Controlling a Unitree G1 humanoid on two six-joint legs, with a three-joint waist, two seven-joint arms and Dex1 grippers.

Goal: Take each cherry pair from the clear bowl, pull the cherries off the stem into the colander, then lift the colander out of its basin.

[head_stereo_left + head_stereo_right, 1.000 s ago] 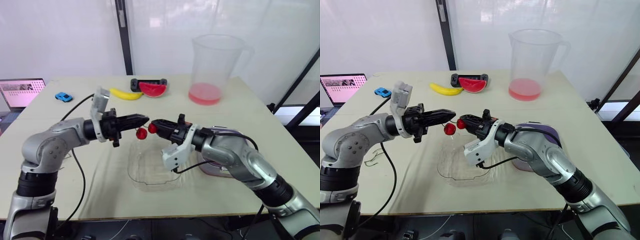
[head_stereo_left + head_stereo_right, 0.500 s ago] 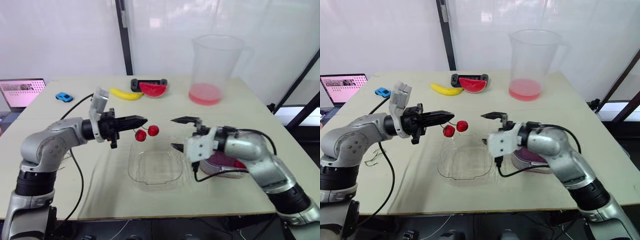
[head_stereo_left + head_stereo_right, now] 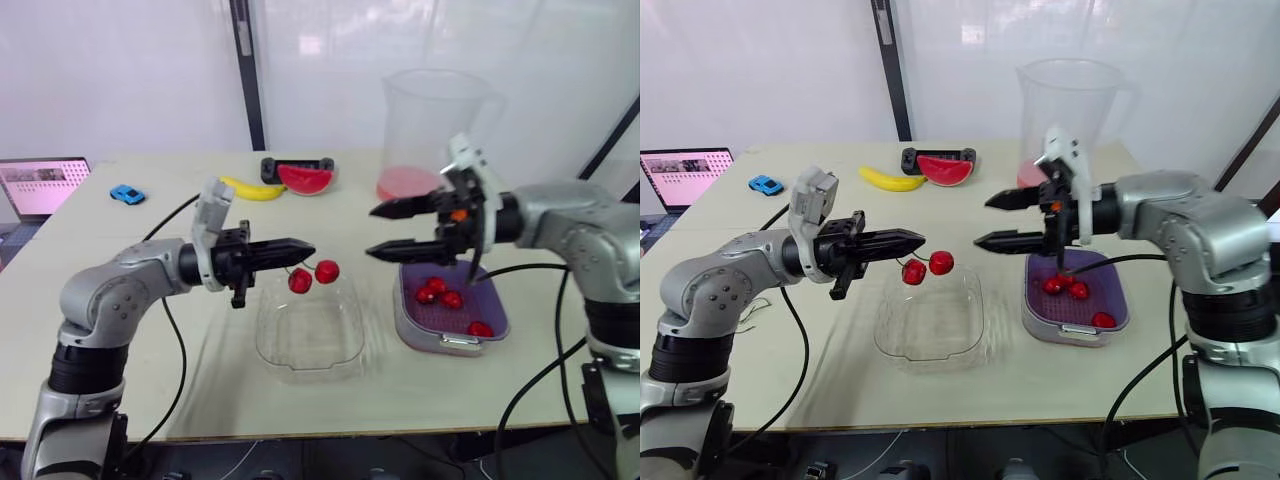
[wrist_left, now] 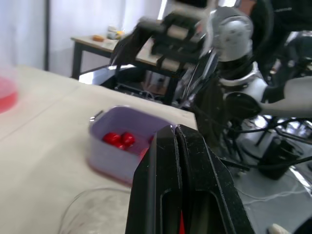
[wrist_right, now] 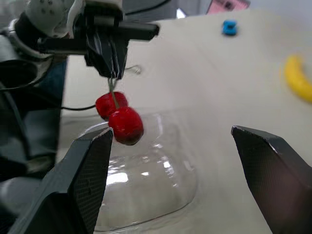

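In the head views the left end effector (image 3: 308, 248) reaches in from the left side of the frame to its centre, level with the surface (image 3: 180, 360), its two black fingers pressed together on the stem of a cherry pair (image 3: 300, 281). The two red cherries hang just below and beyond the fingertips, above the far rim of the clear bowl (image 3: 268, 345), which sits on the surface in the lower middle of the frame with nothing red in it. The left wrist view shows the same fingers (image 4: 165, 185) closed flat against each other. The right end effector (image 3: 373, 231) comes in from the right side of the frame and points towards the cherry pair, apart from it, with its fingers spread wide, one above the other, and nothing between them. It hovers above the near-left edge of the purple colander (image 3: 400, 312), which stands to the right of the clear bowl and holds several loose red cherries (image 3: 452, 299). In the right wrist view the spread fingers (image 5: 87, 180) frame the hanging cherry pair and the bowl below it. Towards the top of the frame stand a clear pitcher (image 3: 425, 110) with red liquid in its bottom, a watermelon slice (image 3: 305, 178) and a banana (image 3: 250, 188). A small blue toy car (image 3: 126, 194) and a laptop (image 3: 40, 185) lie at the upper left.
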